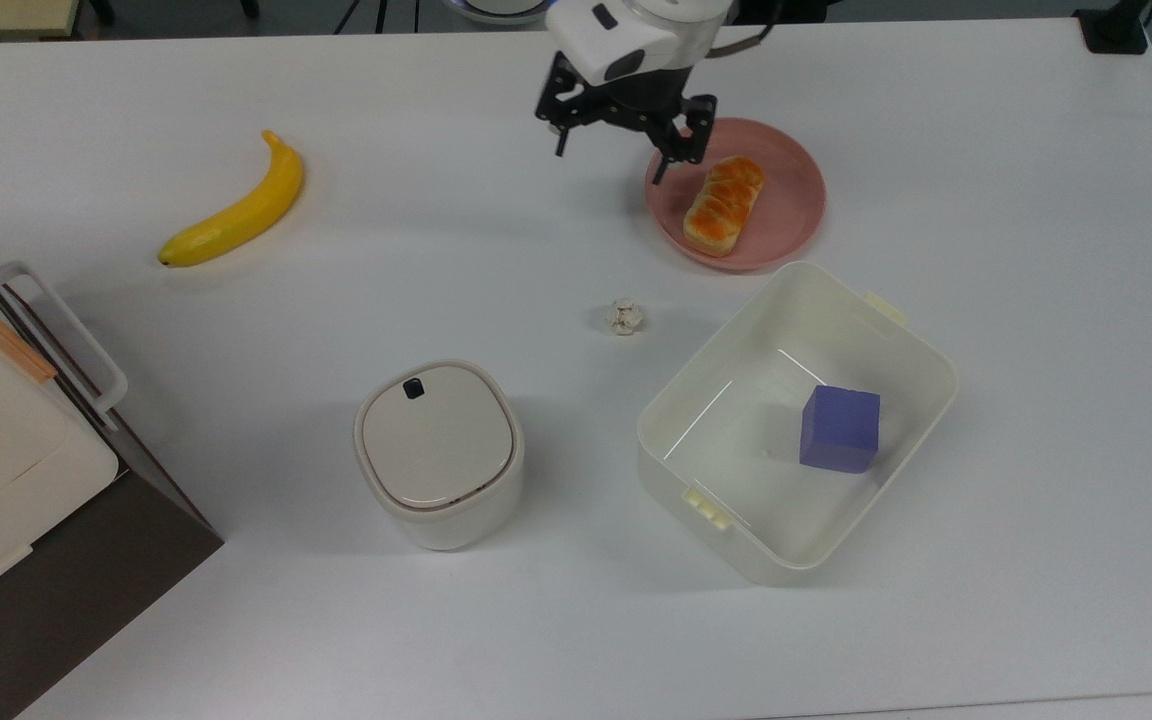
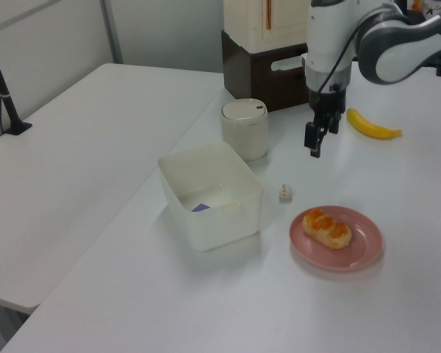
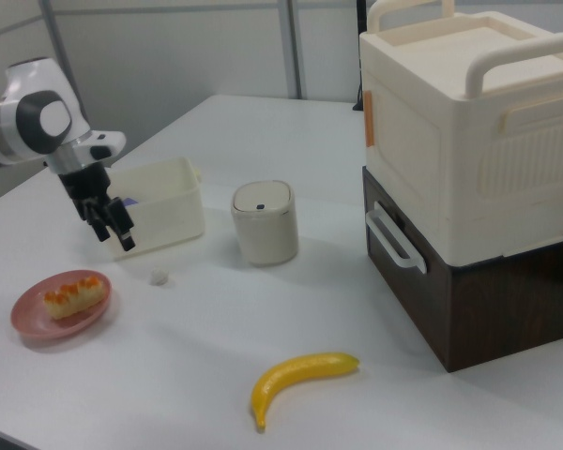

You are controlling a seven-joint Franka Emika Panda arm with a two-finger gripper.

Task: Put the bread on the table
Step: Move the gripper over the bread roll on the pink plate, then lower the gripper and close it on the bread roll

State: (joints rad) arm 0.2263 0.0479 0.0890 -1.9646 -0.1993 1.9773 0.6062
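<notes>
1. Top view: the black two-finger gripper (image 1: 612, 152) on the white arm hangs above the large flat white tabletop (image 1: 436, 250), near the far edge, its fingers spread well apart with nothing between them; one fingertip (image 1: 658, 173) sits over the rim of the round pink plate (image 1: 796, 195).
2. The small oblong braided bread roll (image 1: 724, 204), glossy orange-brown on top with pale sides, lies on that plate, just beside the gripper toward the top view's right and not touched by it.
3. Just nearer than the plate stands an open cream plastic bin (image 1: 896, 345) with a purple cube (image 1: 841, 428) inside.
4. A small crumpled whitish ball (image 1: 624, 316) rests on the tabletop between the plate and a lidded cream canister (image 1: 438, 452).
5. A long yellow banana (image 1: 236, 208) lies toward the top view's left edge, well apart from the plate.
6. A cream case on a dark brown box (image 1: 26, 480) fills the near corner at the top view's left.
7. Left view: the gripper (image 2: 316, 142) hovers above the tabletop between the canister (image 2: 245, 129) and the banana (image 2: 373, 125), beyond the roll (image 2: 326, 228).
</notes>
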